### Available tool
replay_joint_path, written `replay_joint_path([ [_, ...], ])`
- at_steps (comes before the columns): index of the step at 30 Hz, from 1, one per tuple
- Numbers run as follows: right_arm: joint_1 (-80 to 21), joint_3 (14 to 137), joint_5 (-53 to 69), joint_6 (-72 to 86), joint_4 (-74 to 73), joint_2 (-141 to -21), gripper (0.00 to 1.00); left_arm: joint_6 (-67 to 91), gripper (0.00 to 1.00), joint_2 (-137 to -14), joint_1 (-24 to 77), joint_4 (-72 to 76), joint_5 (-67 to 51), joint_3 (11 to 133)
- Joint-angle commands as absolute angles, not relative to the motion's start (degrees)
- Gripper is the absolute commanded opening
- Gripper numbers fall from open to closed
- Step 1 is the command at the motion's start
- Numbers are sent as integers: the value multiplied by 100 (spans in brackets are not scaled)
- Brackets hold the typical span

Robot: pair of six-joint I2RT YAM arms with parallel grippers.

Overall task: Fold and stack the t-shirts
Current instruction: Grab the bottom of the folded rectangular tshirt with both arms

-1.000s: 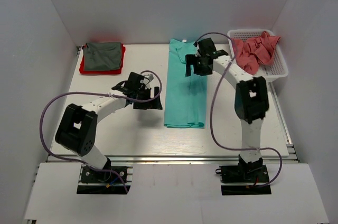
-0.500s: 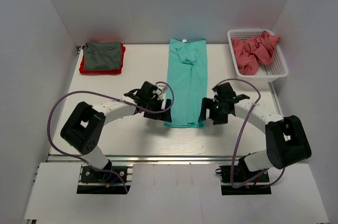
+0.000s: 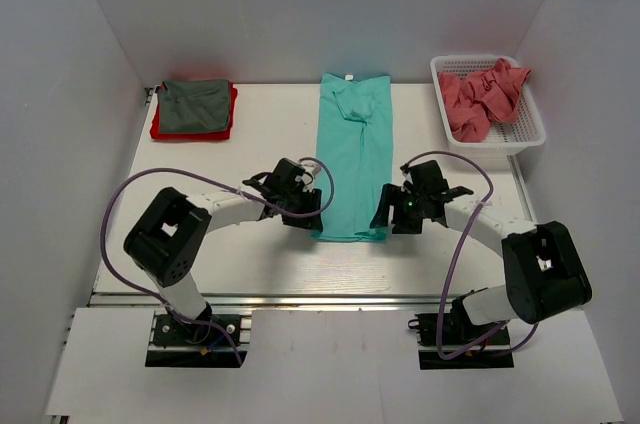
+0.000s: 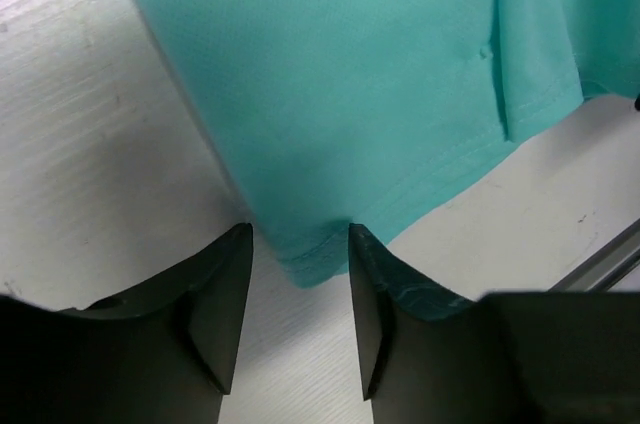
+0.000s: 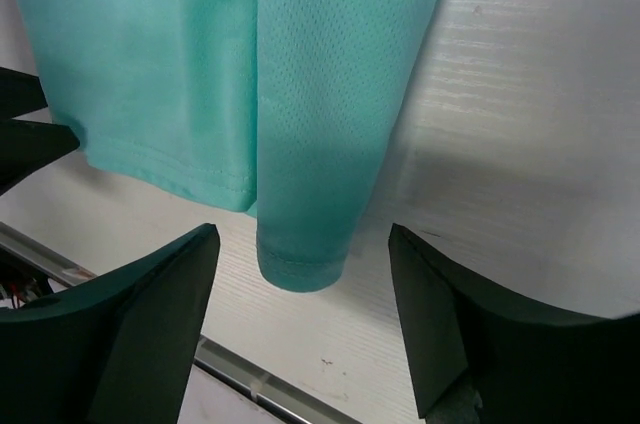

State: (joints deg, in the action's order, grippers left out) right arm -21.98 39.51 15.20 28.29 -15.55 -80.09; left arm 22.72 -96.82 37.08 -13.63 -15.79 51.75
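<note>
The teal-green t-shirt [image 3: 350, 159] lies folded into a long strip down the middle of the table, collar at the far end. My left gripper [image 3: 312, 216] is open at its near left corner; the hem corner [image 4: 305, 266] lies between the jaws. My right gripper [image 3: 384, 216] is open at the near right corner, the hem corner [image 5: 305, 262] between its widely spread jaws. A folded dark grey t-shirt [image 3: 196, 105] lies on a folded bright red t-shirt [image 3: 160, 128] at the far left. Salmon-pink t-shirts [image 3: 482, 94] are heaped in the basket.
A white mesh basket [image 3: 528, 126] stands at the far right corner. The table's metal front rail [image 5: 230, 366] runs close below the shirt's near hem. White walls enclose the table on three sides.
The right arm swung from the shirt's far end down to its near right corner. The left gripper moved right to the near left corner. Both have closed in on the hem.
</note>
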Motion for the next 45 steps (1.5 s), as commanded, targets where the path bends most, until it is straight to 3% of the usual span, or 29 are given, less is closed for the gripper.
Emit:
replay_joint_path([
  [1, -2171, 3903, 1503, 2944, -1345, -8033, 74, 2250, 53, -9844, 3823, -1468, -1521, 5168],
  [5, -2171, 3736, 1284, 3059, -1222, -8147, 52, 2372, 40, -9905, 3937, -1302, -1739, 5063],
  [6, -2180, 3701, 1266, 3076, -1222, -8182, 38, 2373, 38, -9966, 3937, -1301, -1836, 5063],
  [10, -2188, 3429, 1379, 3094, -1029, -8183, 24, 2426, 25, -9967, 3999, -1187, -1977, 4948],
  [13, -2188, 3279, 1608, 3085, -914, -8183, 0, 2479, 18, -9967, 4052, -1239, -2030, 4948],
  [15, -2197, 3278, 1635, 3033, -958, -8139, 0, 2479, 18, -9967, 4052, -1310, -2092, 4948],
  [16, -2206, 3270, 1635, 3015, -958, -8113, 0, 2479, 24, -9967, 4052, -1397, -2092, 5009],
  [17, -2189, 3270, 1635, 3006, -967, -8095, 0, 2479, 44, -9915, 4052, -1537, -2092, 5062],
  [21, -2188, 3199, 1547, 2980, -958, -7867, 0, 2479, 75, -9853, 4052, -1941, -1715, 5115],
  [25, -2197, 3208, 1468, 2944, -1177, -7778, 0, 2479, 78, -9800, 4052, -2145, -1564, 5168],
  [32, -2180, 3235, 1476, 2909, -1309, -7682, 0, 2610, 66, -9616, 4052, -2268, -1582, 4808],
  [36, -2197, 3208, 1494, 2927, -1274, -7708, 0, 2610, 42, -9677, 4052, -2154, -1644, 4808],
  [42, -2206, 3164, 1626, 2962, -1204, -7708, 0, 2610, 24, -9782, 4052, -1996, -1705, 4895],
  [45, -2206, 3208, 1696, 2936, -1230, -7717, 0, 2558, 2, -9782, 4052, -1934, -1705, 5210],
])
